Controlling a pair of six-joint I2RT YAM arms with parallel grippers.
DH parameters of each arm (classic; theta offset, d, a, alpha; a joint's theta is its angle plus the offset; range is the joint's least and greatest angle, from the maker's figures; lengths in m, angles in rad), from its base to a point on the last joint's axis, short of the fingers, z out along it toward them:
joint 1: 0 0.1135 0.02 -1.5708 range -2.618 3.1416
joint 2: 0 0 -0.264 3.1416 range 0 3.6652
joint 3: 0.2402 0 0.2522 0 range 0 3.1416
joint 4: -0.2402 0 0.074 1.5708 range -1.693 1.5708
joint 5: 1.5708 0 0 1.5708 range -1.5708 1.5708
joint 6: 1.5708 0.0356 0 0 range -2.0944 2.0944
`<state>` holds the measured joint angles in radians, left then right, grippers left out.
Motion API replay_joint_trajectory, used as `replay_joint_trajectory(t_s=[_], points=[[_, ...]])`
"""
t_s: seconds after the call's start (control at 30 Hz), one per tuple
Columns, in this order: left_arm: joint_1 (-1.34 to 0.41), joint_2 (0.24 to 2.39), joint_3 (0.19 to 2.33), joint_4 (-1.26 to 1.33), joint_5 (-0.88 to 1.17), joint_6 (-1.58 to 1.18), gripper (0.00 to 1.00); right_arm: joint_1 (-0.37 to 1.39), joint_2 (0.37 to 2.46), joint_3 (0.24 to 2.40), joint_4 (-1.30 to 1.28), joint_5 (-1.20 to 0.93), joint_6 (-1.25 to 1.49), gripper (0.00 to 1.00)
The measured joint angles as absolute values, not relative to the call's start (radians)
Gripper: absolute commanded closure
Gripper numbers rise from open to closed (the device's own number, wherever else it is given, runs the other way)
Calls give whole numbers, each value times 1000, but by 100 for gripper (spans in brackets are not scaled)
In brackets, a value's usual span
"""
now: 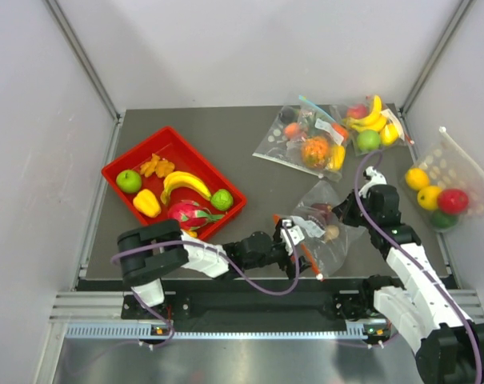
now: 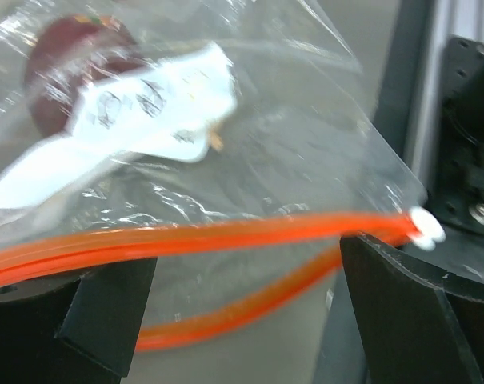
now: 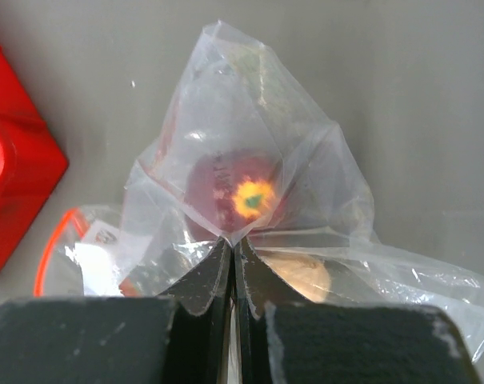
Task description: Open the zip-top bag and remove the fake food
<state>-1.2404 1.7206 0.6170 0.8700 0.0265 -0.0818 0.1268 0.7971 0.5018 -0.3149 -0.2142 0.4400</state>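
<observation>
The zip-top bag (image 1: 326, 228) lies at the table's front middle, its orange-red zip strip (image 2: 226, 236) parted into two lines. A dark purple piece (image 3: 238, 192) and a small beige piece (image 3: 302, 276) are inside, and a white label (image 2: 146, 108) shows through the plastic. My left gripper (image 2: 250, 308) is open, with the bag's mouth edge between its fingers (image 2: 410, 312); it also shows in the top view (image 1: 291, 238). My right gripper (image 3: 232, 244) is shut on a pinch of the bag's far end, seen from above (image 1: 351, 212). A green apple, a green cabbage, orange segments (image 1: 156, 166) and a yellow piece (image 1: 146, 202) lie in the red tray (image 1: 114, 170).
The tray also holds a banana (image 1: 186, 182) and a pink dragon fruit (image 1: 187, 213). A clear bag with a pale blue zip (image 1: 306, 140) and a bag with bananas (image 1: 374, 124) lie at the back right. A bag of fruit (image 1: 446, 188) sits at the right edge.
</observation>
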Motion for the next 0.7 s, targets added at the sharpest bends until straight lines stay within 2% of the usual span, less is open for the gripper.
replay_joint_trajectory(t_s=[0.37, 0.6, 0.7], points=[[-1241, 1884, 678, 1061, -108, -56, 1, 127, 772, 445, -356, -204, 443, 100], [-1242, 1947, 720, 1123, -128, -51, 1, 158, 773, 443, -416, -86, 463, 100], [-1244, 1958, 735, 1135, -126, -50, 1, 224, 803, 444, -428, 15, 488, 100]])
